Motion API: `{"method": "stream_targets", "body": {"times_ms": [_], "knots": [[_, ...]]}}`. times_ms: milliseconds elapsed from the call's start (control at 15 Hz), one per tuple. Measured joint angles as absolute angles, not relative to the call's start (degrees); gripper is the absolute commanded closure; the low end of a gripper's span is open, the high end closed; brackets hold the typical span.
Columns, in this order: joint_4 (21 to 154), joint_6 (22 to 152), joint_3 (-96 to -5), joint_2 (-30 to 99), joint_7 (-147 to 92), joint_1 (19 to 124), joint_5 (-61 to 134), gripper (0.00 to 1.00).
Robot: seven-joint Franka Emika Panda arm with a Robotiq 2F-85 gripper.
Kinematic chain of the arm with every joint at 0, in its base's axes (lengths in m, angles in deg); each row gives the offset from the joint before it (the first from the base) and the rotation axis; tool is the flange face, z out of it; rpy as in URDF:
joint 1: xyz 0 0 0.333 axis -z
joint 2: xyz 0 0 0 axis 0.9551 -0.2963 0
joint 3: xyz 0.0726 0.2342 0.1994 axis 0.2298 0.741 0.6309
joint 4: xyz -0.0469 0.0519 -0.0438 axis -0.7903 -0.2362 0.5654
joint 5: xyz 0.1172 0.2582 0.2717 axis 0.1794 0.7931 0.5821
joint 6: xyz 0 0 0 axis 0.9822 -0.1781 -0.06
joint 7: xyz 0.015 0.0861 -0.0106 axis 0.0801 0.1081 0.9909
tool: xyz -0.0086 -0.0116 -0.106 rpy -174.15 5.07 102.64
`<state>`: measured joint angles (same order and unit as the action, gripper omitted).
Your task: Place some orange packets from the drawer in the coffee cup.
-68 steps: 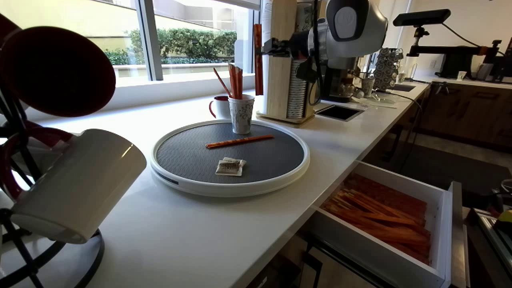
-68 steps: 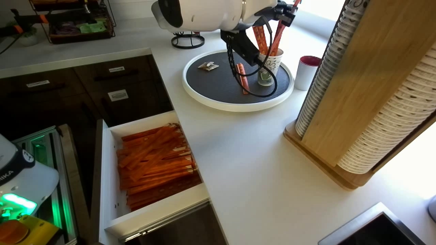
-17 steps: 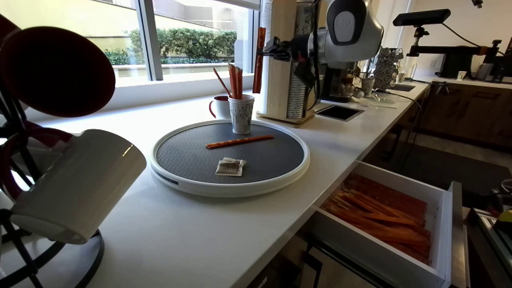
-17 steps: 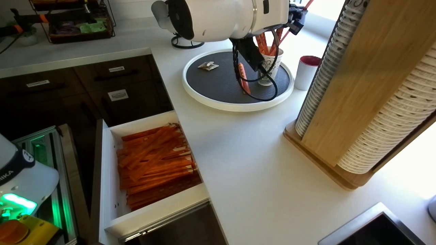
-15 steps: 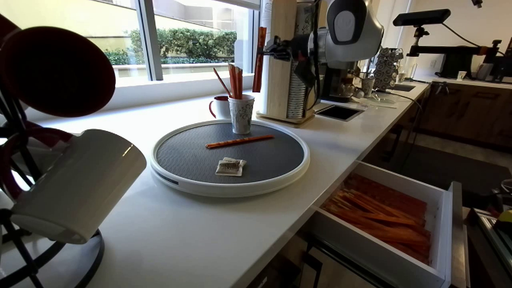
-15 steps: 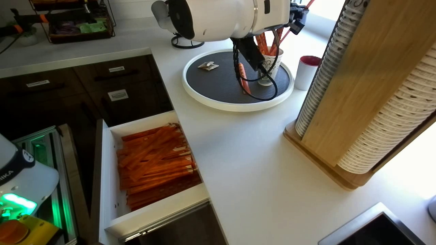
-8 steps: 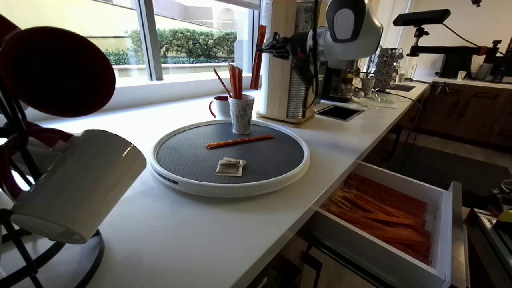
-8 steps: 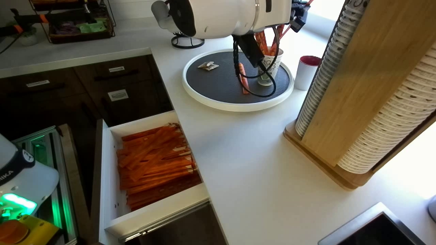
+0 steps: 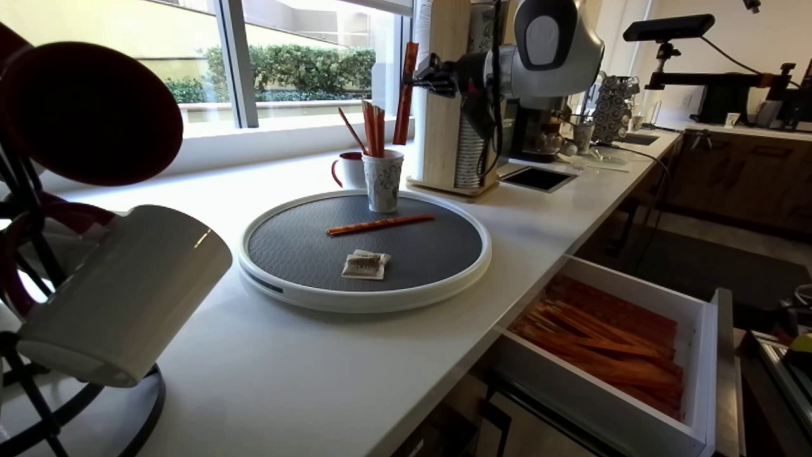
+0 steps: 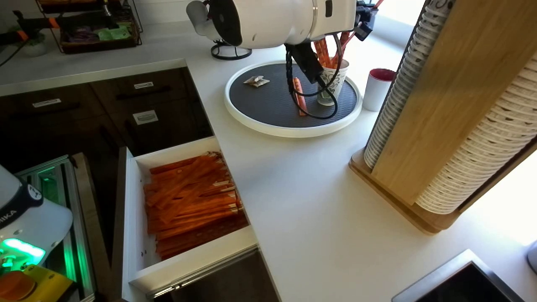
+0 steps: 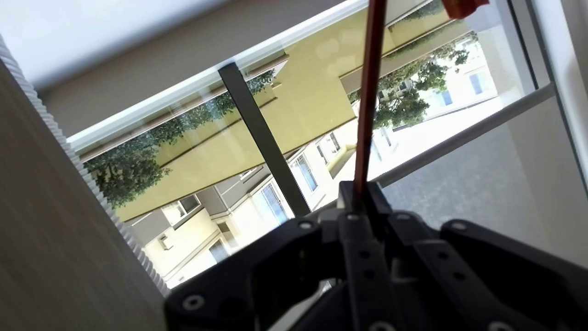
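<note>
Orange packet (image 9: 404,105): swung from upright to slightly tilted; thin, orange-red
Pincer (image 11: 361,195): closed on the packet
Robot base (image 10: 44,222): lettering “…IKA”

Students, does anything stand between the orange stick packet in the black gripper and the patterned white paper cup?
Nothing visible stands between the orange stick packet in the gripper and the patterned white paper cup, though other orange packets standing inside may leave it less room.
</note>
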<state>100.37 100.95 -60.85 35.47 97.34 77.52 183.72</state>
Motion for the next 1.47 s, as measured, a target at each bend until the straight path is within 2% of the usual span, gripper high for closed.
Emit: {"method": "stream_targets", "body": {"times_ms": [467,533,1467], "knots": [[100.31,100.95,-60.85,35.46,97.35,77.52,183.72,0.93],[100.31,100.95,-60.85,35.46,97.35,77.52,183.72,0.98],[100.29,100.65,-60.38,33.87,97.35,77.52,183.71,0.98]]}}
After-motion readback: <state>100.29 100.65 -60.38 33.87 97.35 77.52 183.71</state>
